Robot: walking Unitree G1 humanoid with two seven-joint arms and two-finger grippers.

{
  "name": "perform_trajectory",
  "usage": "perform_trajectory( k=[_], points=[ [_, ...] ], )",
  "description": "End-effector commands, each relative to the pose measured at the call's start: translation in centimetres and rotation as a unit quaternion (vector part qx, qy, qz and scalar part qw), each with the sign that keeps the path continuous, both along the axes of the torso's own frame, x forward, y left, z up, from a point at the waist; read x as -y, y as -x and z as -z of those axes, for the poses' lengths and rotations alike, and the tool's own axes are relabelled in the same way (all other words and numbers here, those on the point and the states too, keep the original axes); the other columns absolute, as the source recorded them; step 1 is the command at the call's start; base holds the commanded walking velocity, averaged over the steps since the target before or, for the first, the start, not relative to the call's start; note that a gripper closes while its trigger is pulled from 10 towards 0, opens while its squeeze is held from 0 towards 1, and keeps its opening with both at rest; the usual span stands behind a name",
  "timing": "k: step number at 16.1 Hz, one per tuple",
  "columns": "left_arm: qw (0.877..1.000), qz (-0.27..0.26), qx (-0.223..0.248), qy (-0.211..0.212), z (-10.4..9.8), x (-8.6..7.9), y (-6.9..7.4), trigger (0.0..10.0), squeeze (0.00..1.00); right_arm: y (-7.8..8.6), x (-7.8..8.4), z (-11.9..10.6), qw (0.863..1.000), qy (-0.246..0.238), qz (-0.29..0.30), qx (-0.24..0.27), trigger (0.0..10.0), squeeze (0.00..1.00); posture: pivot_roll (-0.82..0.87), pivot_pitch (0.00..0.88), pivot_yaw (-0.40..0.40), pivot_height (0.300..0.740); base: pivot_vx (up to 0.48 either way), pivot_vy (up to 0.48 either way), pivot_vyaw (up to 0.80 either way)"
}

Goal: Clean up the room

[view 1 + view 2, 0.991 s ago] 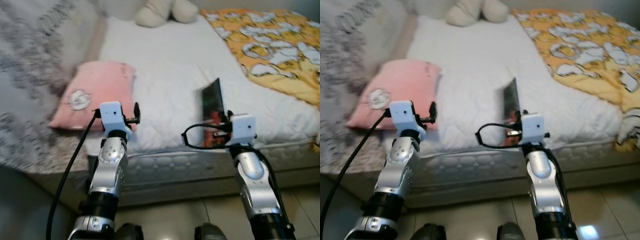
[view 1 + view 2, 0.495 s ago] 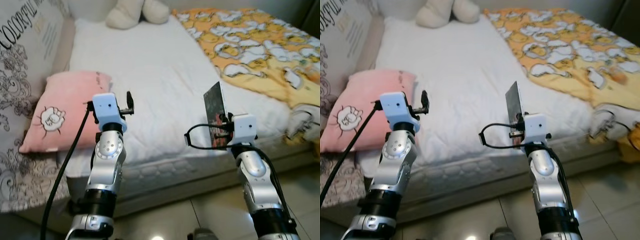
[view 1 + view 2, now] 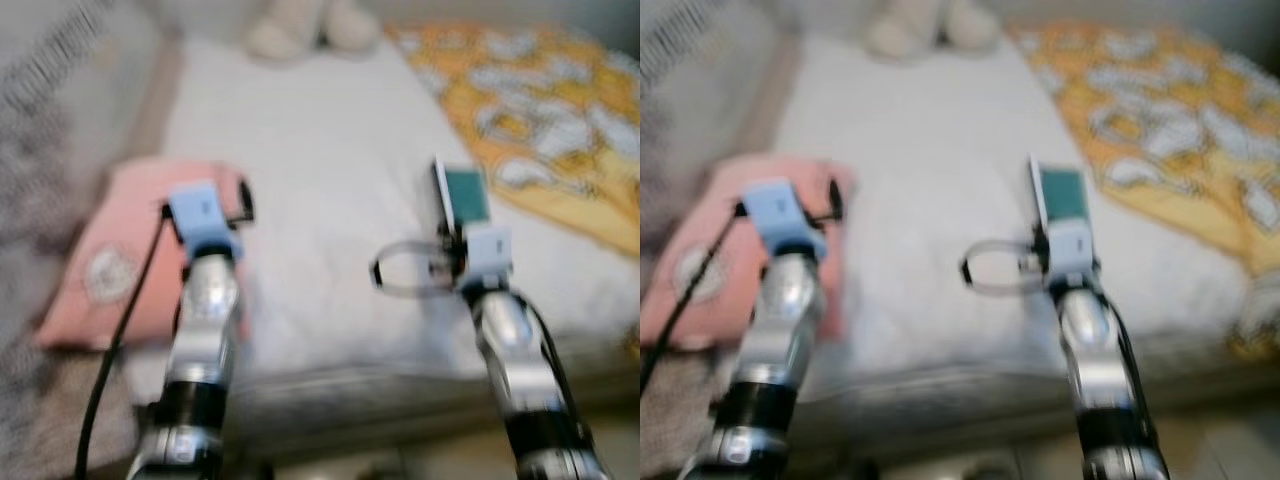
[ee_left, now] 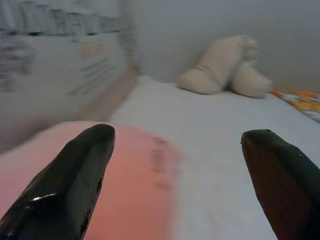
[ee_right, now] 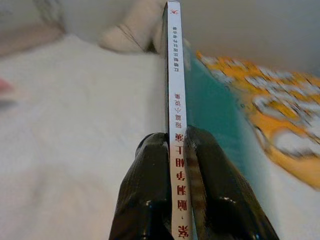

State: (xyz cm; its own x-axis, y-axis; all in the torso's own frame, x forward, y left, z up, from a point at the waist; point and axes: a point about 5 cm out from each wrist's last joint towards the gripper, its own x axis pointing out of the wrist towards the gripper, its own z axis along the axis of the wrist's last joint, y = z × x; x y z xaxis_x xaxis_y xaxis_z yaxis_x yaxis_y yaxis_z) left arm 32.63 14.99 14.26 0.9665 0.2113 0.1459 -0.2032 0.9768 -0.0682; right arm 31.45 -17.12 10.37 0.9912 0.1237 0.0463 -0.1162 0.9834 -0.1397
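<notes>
Carrying step of the room clean-up, head views blurred. The right gripper [image 5: 179, 150] is clamped on a thin book [image 5: 176, 90], its two black fingers [image 5: 145, 190] pressed against either side of the white spine, which bears red printed characters. The book stands upright above the gripper, its teal cover [image 3: 466, 194] showing in the head views, raised over the near part of the bed [image 3: 320, 140] rather than lying on it.

The left gripper [image 4: 175, 165] is held up at about the same height with its fingers [image 4: 65, 185] wide apart and nothing between them. Beyond it lies a pink pillow [image 3: 120, 250] at the left near side of the white mattress; a pale plush toy [image 4: 225, 65] sits at the far end, and an orange patterned blanket [image 3: 540, 110] covers the right side of the bed.

Judged stage — the book is already picked up and in transit; no shelf or bench for it is visible, so its destination cannot be named. The next move calls for keeping the clamp firm on the narrow spine while the robot moves, since a tall thin book held at one edge could pivot or slip. It then calls for a flat, clear place to set it down — with the release made only once the book is supported.
</notes>
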Motion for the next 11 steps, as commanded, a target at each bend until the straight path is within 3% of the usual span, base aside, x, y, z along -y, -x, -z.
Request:
perform_trajectory(
  k=[1, 3, 5, 7, 9, 11],
  points=[
    [1.0, -0.013, -0.004, -0.001, 0.0, -0.5, 0.0, 10.0, 0.0, -0.6, -1.0, -1.3, 0.999, -0.018, -0.021, 0.025, 0.0, 0.0, -0.11, 0.0, 0.005, 0.697, 0.0, 0.446, 0.0],
    [1.0, -0.017, -0.002, 0.001, -0.2, -0.5, -0.1, 10.0, 0.0, -1.7, -1.2, -2.6, 0.998, -0.037, -0.031, 0.033, 0.0, 0.0, -0.11, 0.0, 0.002, 0.697, 0.0, 0.45, 0.0],
    [1.0, -0.021, 0.0, 0.003, -0.4, -0.6, -0.2, 10.0, 0.0, -3.4, -2.7, -4.3, 0.996, -0.055, -0.059, 0.034, 0.0, 0.0, -0.11, 0.0, 0.007, 0.697, 0.0, 0.45, 0.0],
    [1.0, -0.022, 0.006, -0.015, -0.8, -0.4, -0.4, 10.0, 0.0, -5.1, -4.1, -6.0, 0.989, -0.115, -0.092, 0.031, 0.0, 0.0, -0.09, 0.0, 0.013, 0.697, 0.0, 0.227, 0.0],
    [0.999, -0.011, 0.015, -0.039, -1.6, -0.2, -0.6, 10.0, 0.0, -6.6, -3.5, -8.0, 0.987, -0.127, -0.084, 0.047, 0.0, 0.0, -0.05, 0.0, -0.005, 0.697, 0.0, 0.0, 0.0],
    [0.999, -0.01, 0.021, -0.04, -2.1, -0.3, -0.7, 10.0, 0.0, -6.5, -2.5, -8.9, 0.988, -0.119, -0.065, 0.07, 0.0, 0.0, -0.04, 0.0, -0.014, 0.697, 0.0, 0.0, 0.0]
  ],
)
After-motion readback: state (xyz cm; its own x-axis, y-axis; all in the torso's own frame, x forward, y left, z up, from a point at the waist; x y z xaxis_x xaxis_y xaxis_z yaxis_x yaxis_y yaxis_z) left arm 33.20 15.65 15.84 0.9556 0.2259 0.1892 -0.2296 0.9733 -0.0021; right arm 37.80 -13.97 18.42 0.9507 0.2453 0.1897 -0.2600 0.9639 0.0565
